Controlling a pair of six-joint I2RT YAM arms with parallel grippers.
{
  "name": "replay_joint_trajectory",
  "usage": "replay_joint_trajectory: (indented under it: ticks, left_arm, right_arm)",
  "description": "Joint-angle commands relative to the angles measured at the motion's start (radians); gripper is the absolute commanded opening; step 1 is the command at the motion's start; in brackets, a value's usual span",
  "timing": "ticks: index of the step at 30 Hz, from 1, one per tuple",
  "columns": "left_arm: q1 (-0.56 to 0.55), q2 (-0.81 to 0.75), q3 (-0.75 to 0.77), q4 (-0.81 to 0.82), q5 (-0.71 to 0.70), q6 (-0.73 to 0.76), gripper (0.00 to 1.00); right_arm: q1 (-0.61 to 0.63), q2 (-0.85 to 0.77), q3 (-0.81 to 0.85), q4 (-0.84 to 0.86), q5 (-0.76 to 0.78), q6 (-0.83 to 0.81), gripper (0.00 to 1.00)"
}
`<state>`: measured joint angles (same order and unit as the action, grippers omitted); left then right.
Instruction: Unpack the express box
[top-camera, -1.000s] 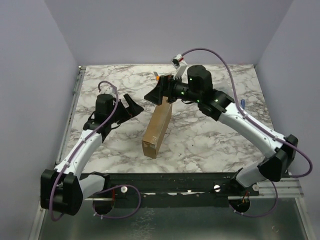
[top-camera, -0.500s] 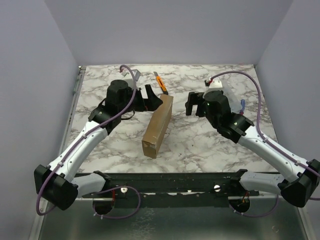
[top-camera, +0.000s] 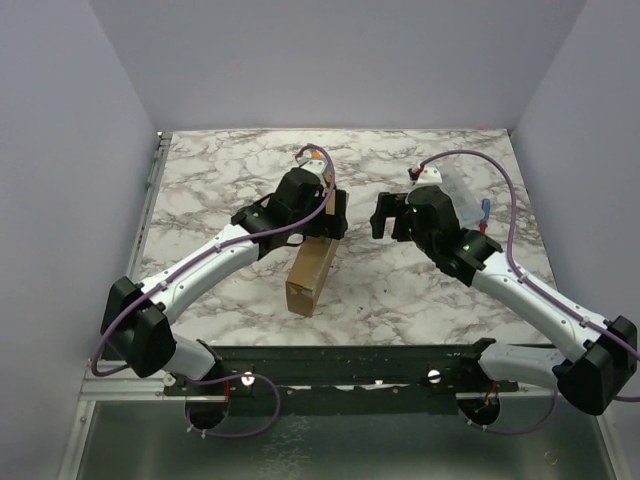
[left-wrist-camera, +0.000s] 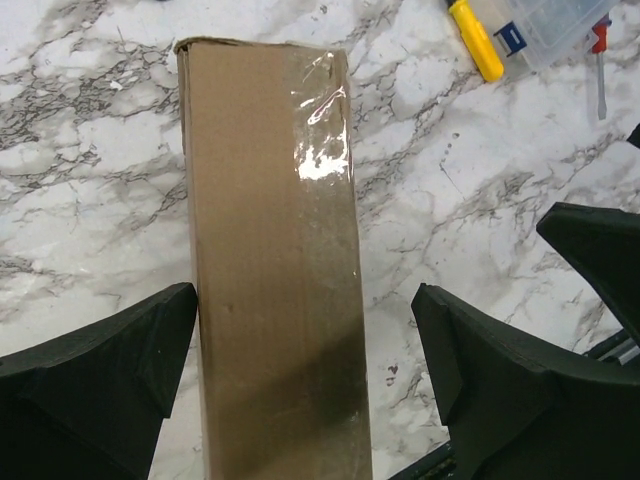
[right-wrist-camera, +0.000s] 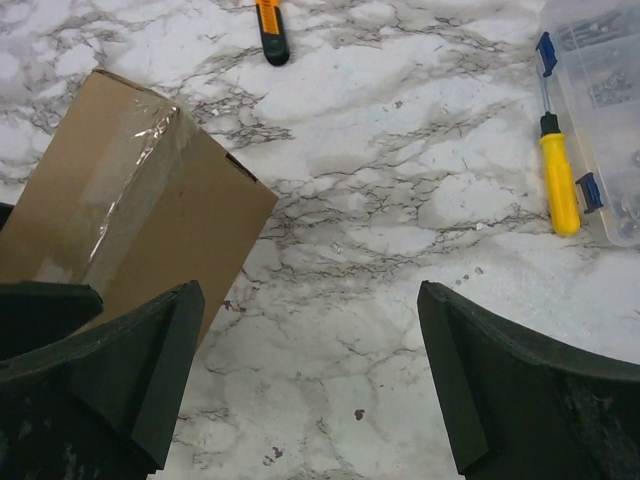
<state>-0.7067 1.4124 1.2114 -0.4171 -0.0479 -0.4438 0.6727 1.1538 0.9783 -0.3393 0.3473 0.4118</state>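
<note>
1. Closest to the arm bases, the express box (top-camera: 310, 268) sits mid-way across the marble table (top-camera: 200, 180), angled, with shiny tape along its top.
2. The left gripper (left-wrist-camera: 305, 330) hangs over the box's far part, jaws spread wide on either side and gripping nothing.
3. Just right of that, the right gripper (right-wrist-camera: 310, 300) is also gaping and empty, over bare marble.
4. Further back there's a yellow screwdriver (right-wrist-camera: 558, 180) beside a clear plastic case (right-wrist-camera: 600, 100), plus an orange cutter (right-wrist-camera: 270, 30).
</note>
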Motion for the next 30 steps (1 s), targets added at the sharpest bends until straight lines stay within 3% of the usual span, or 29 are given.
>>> replay_joint_trajectory:
  ticks: [1,7,12,17,22,30]
  left_arm:
    - [-0.039,0.028,0.037,-0.055,-0.099,0.030,0.99]
    - [-0.041,0.067,0.065,-0.109,-0.185,0.028,0.99]
    - [-0.042,0.049,0.062,-0.135,-0.291,-0.001,0.91]
    - [-0.042,-0.012,0.026,-0.139,-0.386,-0.008,0.72]
    - [-0.042,-0.048,0.005,-0.151,-0.397,-0.027,0.62]
    - [-0.041,-0.074,0.010,-0.211,-0.528,-0.059,0.60]
  right_arm:
    - [-0.007,0.018,-0.010,0.013,-0.040,0.026,1.00]
    - [-0.007,0.039,-0.025,0.020,-0.060,0.041,1.00]
    - [-0.007,0.066,-0.024,0.030,-0.084,0.050,1.00]
    - [-0.010,0.085,-0.020,0.073,-0.128,0.049,1.00]
    - [-0.026,0.139,0.031,0.094,-0.180,0.042,1.00]
    - [-0.089,0.325,0.128,0.206,-0.274,0.003,1.00]
